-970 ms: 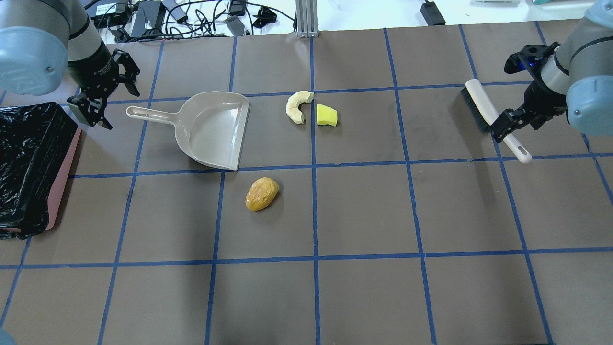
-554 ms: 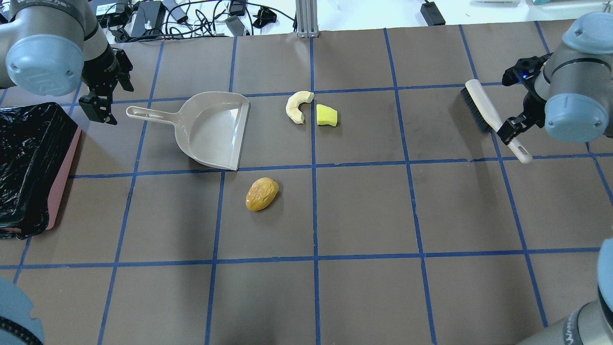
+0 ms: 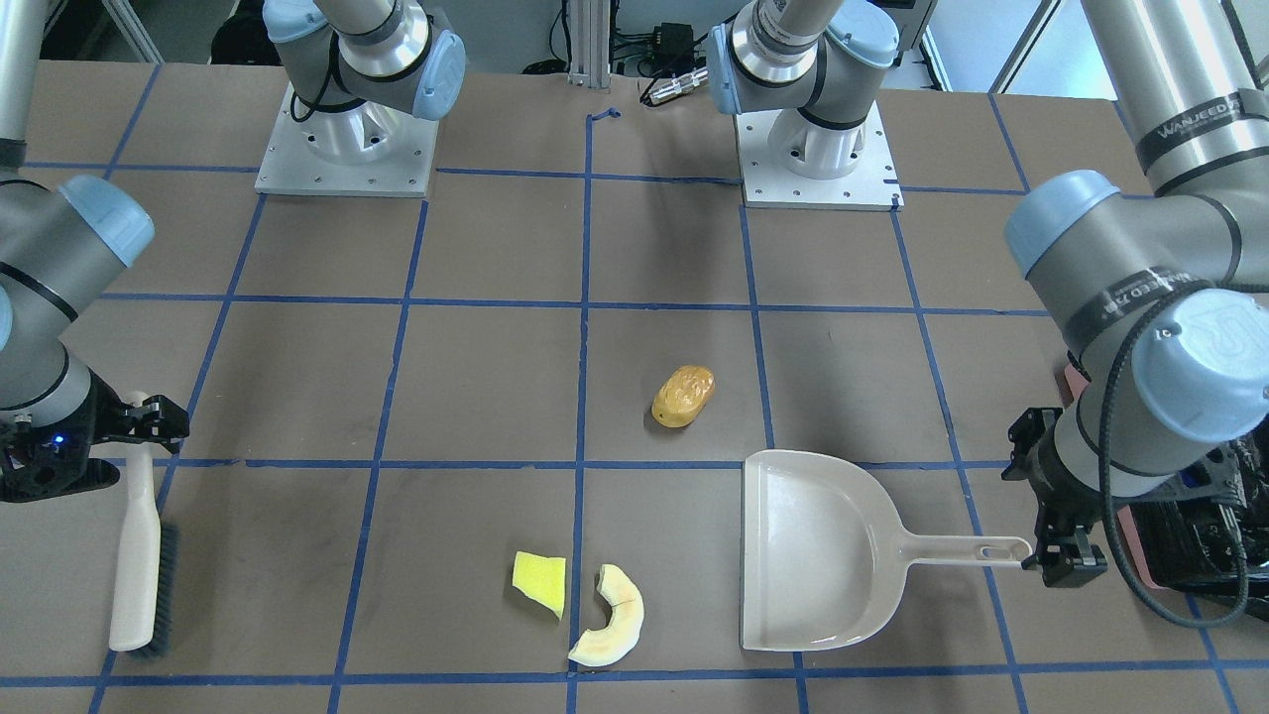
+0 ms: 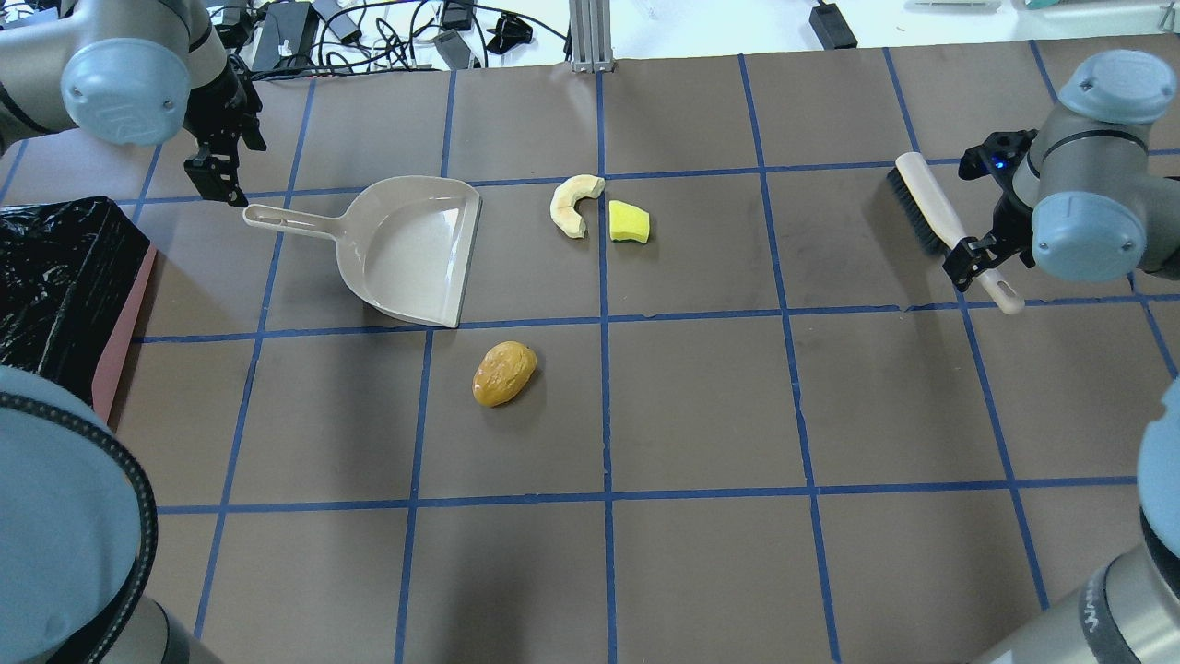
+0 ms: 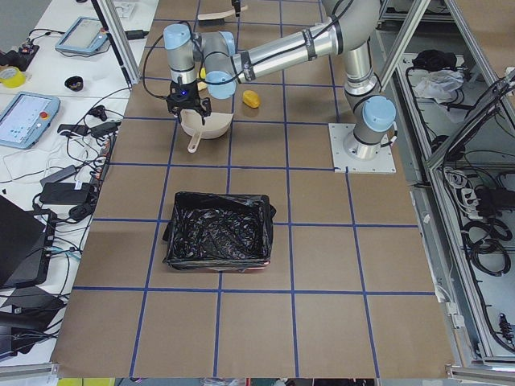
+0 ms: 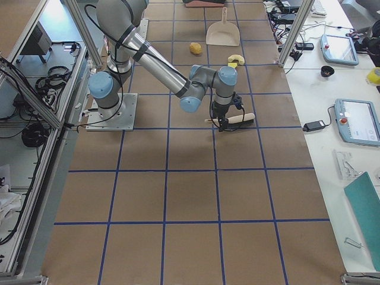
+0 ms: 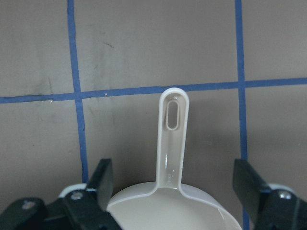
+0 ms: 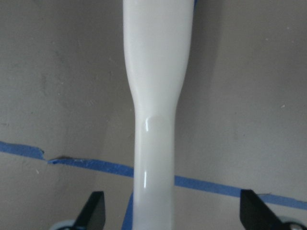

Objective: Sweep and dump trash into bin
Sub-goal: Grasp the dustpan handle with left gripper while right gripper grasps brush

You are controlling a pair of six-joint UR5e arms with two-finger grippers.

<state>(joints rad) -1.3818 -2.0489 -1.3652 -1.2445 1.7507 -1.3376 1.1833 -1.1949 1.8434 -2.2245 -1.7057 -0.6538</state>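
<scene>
A brown table gridded with blue tape fills the room's middle, and a white bench with cables runs along its far edge.

The pink bin, lined with a crinkled black bag, sits at the end on the robot's left. The beige dustpan lies beside it, mouth facing the trash. The amber lump is just off the pan's near corner. The cream crescent and yellow wedge lie close together past the mouth. All three scraps are on the table, well apart from the bin.

Since a second ago the left gripper has left the bin's corner and now hangs over the dustpan's handle end, jaws spread wide. The right gripper, also wide, straddles the brush handle as before, but lower. Scraps, pan and brush have not shifted.
</scene>
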